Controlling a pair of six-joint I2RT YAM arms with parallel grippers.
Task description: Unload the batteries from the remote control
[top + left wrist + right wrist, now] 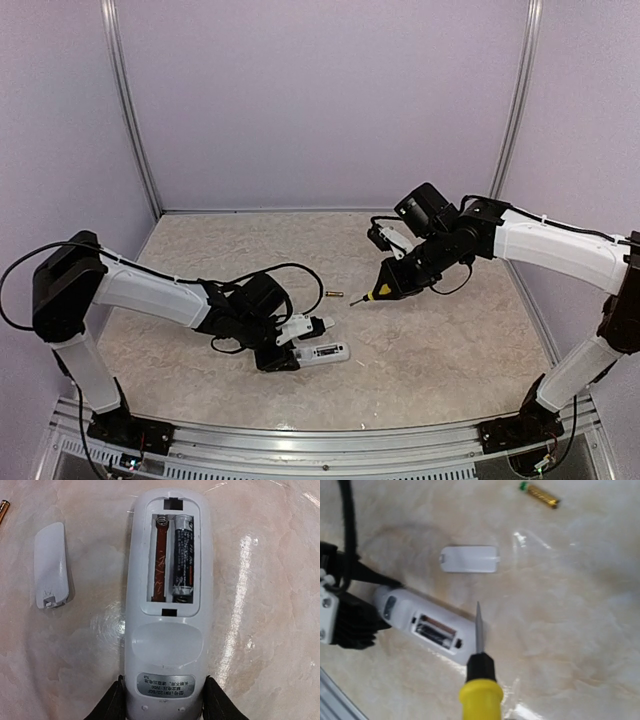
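Risk begins at the left gripper (163, 685), whose fingers (112, 705) press both sides of the remote control (167, 645) at its label end on the table (450, 350); a weak hold would let it skid. The dark battery (183, 555) sits beside the empty slot (160, 560), and the gold battery (540, 494) lies loose farther back. The right gripper (392, 282), closed on the yellow-handled screwdriver (480, 680), could slip while prying and flick the cell away.

The top camera sits high at the near edge of the worktop (430, 340), looking forward and down over all of it. The left wrist camera hovers close above the remote control (167, 645), facing straight down. The right wrist camera looks down from farther off, past its screwdriver (480, 680), somewhat blurred, perhaps tilted. All three share the remote control.
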